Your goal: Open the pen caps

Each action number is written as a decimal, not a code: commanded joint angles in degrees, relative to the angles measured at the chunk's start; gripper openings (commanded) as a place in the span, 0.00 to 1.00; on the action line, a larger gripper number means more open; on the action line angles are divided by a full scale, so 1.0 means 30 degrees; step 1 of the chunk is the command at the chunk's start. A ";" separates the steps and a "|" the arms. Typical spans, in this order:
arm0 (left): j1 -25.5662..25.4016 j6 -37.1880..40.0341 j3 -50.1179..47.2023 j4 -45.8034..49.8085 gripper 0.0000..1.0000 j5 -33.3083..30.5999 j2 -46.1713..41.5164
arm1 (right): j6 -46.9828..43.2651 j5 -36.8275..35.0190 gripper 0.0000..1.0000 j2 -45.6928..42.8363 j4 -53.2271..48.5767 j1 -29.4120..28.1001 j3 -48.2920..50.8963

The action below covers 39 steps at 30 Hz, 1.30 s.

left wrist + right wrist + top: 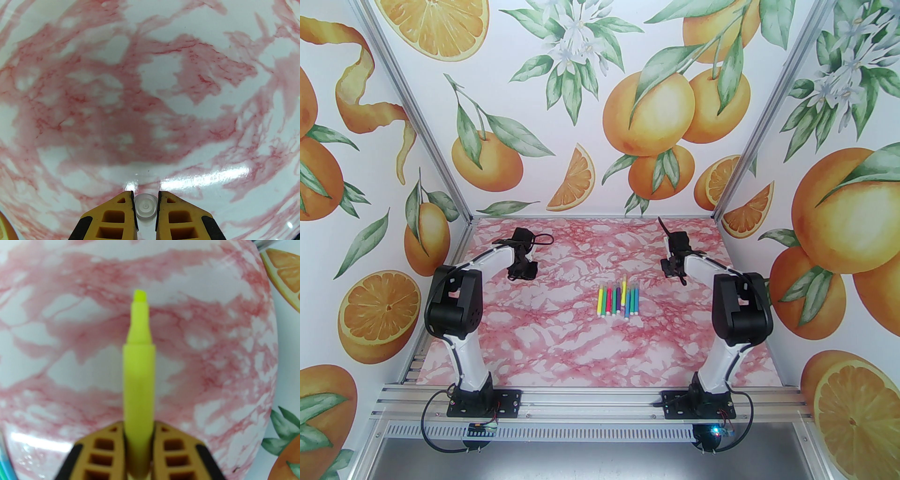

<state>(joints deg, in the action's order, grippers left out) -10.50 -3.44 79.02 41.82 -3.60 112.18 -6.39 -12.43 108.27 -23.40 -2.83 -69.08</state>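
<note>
Pinching a clear cap [145,208], left gripper [145,199]; right gripper [139,427] clamps uncapped yellow pen [139,371].

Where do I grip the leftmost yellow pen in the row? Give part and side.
Probably mid-body, from above and its free left side: the yellow pen lies flat, cap end away from the arms, with the other pens packed on its right.

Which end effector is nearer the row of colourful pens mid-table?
Right. The right end effector is close by, just right of the row of colourful felt-tip pens; the left end effector is much farther left.
</note>
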 commanded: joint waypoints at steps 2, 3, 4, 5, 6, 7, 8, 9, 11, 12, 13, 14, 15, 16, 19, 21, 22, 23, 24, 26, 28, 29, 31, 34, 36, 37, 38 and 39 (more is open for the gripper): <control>0.0157 0.0393 0.1032 -0.0085 0.00 0.0261 0.0593 | -0.0045 0.0501 0.00 0.0599 -0.1517 0.0335 -0.0919; 0.0145 0.0388 0.1083 -0.0084 0.00 0.0276 0.0624 | -0.0016 0.0534 0.00 0.0654 -0.1554 0.0355 -0.0936; 0.0156 0.0364 0.1130 -0.0084 0.00 0.0308 0.0699 | 0.0013 0.0578 0.00 0.0697 -0.1639 0.0383 -0.0979; 0.0146 0.0357 0.1210 -0.0084 0.00 0.0381 0.0800 | 0.0064 0.0673 0.00 0.0787 -0.1790 0.0416 -0.1066; 0.0125 0.0324 0.1398 -0.0084 0.00 0.0523 0.0991 | 0.0137 0.0791 0.00 0.0867 -0.1939 0.0443 -0.1085; 0.0168 0.0270 0.1488 -0.0100 0.00 0.0553 0.1152 | 0.0226 0.1003 0.00 0.0967 -0.2068 0.0445 -0.1114; 0.0134 0.0240 0.1547 -0.0090 0.00 0.0610 0.1208 | 0.0254 0.1056 0.00 0.1033 -0.2157 0.0446 -0.1160; 0.0138 0.0239 0.1549 -0.0110 0.00 0.0624 0.1289 | 0.0286 0.1074 0.00 0.1088 -0.2282 0.0446 -0.1208; 0.0159 0.0210 0.1579 -0.0113 0.00 0.0601 0.1410 | 0.0315 0.1127 0.00 0.1303 -0.2517 0.0475 -0.1356; 0.0161 0.0215 0.1608 -0.0099 0.00 0.0538 0.1467 | 0.0368 0.1152 0.00 0.1415 -0.2667 0.0503 -0.1488; 0.0179 0.0168 0.1608 -0.0087 0.00 0.0466 0.1537 | 0.0417 0.1233 0.00 0.1522 -0.2786 0.0532 -0.1565; 0.0161 0.0130 0.1636 -0.0055 0.00 0.0415 0.1591 | 0.0457 0.1269 0.00 0.1576 -0.2870 0.0541 -0.1603; 0.0190 0.0089 0.1652 -0.0054 0.00 0.0392 0.1652 | 0.0487 0.1344 0.00 0.1685 -0.2980 0.0563 -0.1655; 0.0227 0.0056 0.1639 -0.0054 0.00 0.0406 0.1709 | 0.0547 0.1313 0.00 0.1797 -0.3080 0.0563 -0.1750; 0.0221 -0.0023 0.1637 -0.0130 0.00 0.0486 0.1801 | 0.0636 0.1378 0.01 0.1908 -0.3271 0.0607 -0.1796; 0.0239 -0.0053 0.1637 -0.0171 0.02 0.0523 0.1837 | 0.0666 0.1443 0.03 0.1968 -0.3388 0.0650 -0.1825; 0.0249 -0.0072 0.1637 -0.0197 0.05 0.0579 0.1866 | 0.0694 0.1493 0.04 0.1974 -0.3412 0.0651 -0.1825; 0.0238 -0.0072 0.1637 -0.0202 0.06 0.0638 0.1896 | 0.0717 0.1491 0.06 0.1980 -0.3458 0.0680 -0.1853; 0.0257 -0.0055 0.1637 -0.0202 0.08 0.0752 0.1922 | 0.0740 0.1511 0.07 0.2002 -0.3489 0.0694 -0.1872; 0.0273 -0.0061 0.1665 -0.0230 0.11 0.0853 0.1996 | 0.0790 0.1534 0.09 0.1978 -0.3547 0.0745 -0.1879; 0.0273 -0.0081 0.1681 -0.0253 0.11 0.0941 0.2071 | 0.0842 0.1434 0.10 0.1998 -0.3626 0.0793 -0.1880; 0.0278 -0.0083 0.1683 -0.0234 0.12 0.0960 0.2082 | 0.0842 0.1398 0.10 0.2019 -0.3667 0.0819 -0.1885; 0.0278 -0.0111 0.1696 -0.0234 0.13 0.1003 0.2170 | 0.0885 0.1416 0.12 0.2034 -0.3767 0.0899 -0.1905; 0.0263 -0.0155 0.1754 -0.0230 0.14 0.1110 0.2245 | 0.0959 0.1580 0.15 0.2026 -0.3799 0.0943 -0.1928; 0.0255 -0.0171 0.1776 -0.0237 0.15 0.1209 0.2245 | 0.0988 0.1622 0.16 0.2037 -0.3813 0.0943 -0.1880; 0.0270 -0.0200 0.1787 -0.0230 0.17 0.1213 0.2274 | 0.0988 0.1622 0.17 0.2028 -0.3852 0.0945 -0.1893; 0.0278 -0.0222 0.1784 -0.0201 0.18 0.1254 0.2273 | 0.0985 0.1626 0.18 0.2057 -0.3861 0.0950 -0.1877; 0.0256 -0.0229 0.1784 -0.0223 0.19 0.1328 0.2271 | 0.1014 0.1677 0.21 0.2055 -0.3908 0.0946 -0.1877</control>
<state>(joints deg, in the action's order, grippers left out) -10.02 -3.18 83.24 41.78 -1.06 117.21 -4.10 -8.01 112.86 -32.60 -0.49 -73.95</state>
